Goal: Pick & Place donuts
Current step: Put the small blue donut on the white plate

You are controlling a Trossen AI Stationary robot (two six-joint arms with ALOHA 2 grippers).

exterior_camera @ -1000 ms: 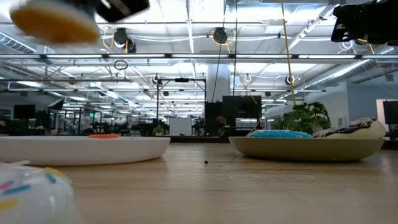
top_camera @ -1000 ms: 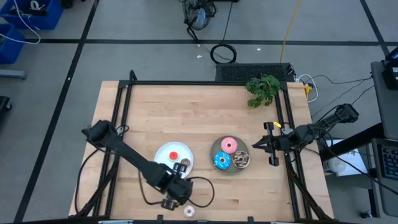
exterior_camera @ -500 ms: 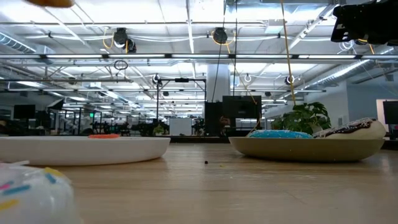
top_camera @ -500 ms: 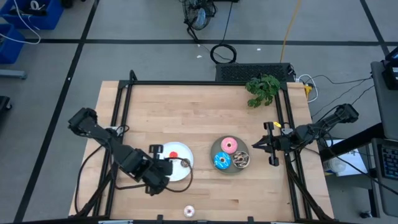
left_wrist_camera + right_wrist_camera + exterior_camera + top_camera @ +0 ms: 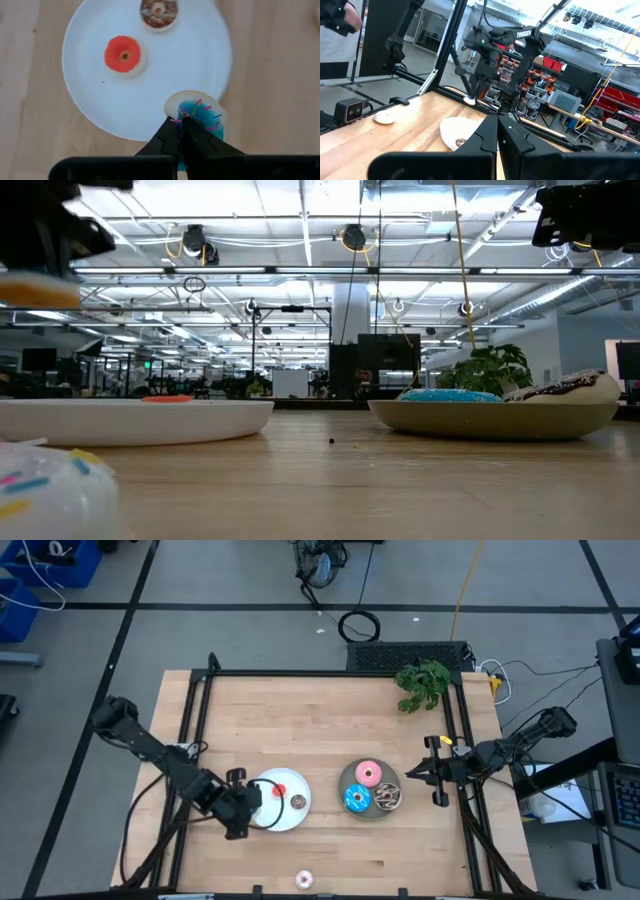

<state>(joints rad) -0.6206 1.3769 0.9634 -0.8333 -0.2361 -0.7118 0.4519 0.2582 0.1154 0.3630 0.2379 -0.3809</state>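
Observation:
My left gripper (image 5: 252, 804) hangs over the left rim of the white plate (image 5: 268, 817), shut on a tiny blue sprinkled donut (image 5: 200, 117). That plate holds a red-orange donut (image 5: 279, 788) and a tiny brown donut (image 5: 298, 802). The grey plate (image 5: 372, 812) holds the pink (image 5: 368, 775), blue-sprinkled (image 5: 356, 799) and dark brown-sprinkled (image 5: 387, 798) donuts. A whitish donut (image 5: 304, 880) lies on the table by the near edge. My right gripper (image 5: 415, 776) is shut and empty, right of the grey plate. My left gripper pinches the tiny blue donut by one side of its ring (image 5: 187, 117) between its two fingers, which point down from above. The donut is lifted clear, over the white plate's rim; in the low view it shows blurred high above the plate (image 5: 35, 288).
A green toy plant (image 5: 422, 682) lies at the table's far right. A black frame (image 5: 330, 673) runs along the table's far, left and right sides. Bare wood lies between the plates and the far edge.
My left gripper has carried the blue donut from near the whitish donut at the table's near edge toward the far left, rising and then coming down a little, to a spot over the white plate's left rim. It has stayed shut on the donut.

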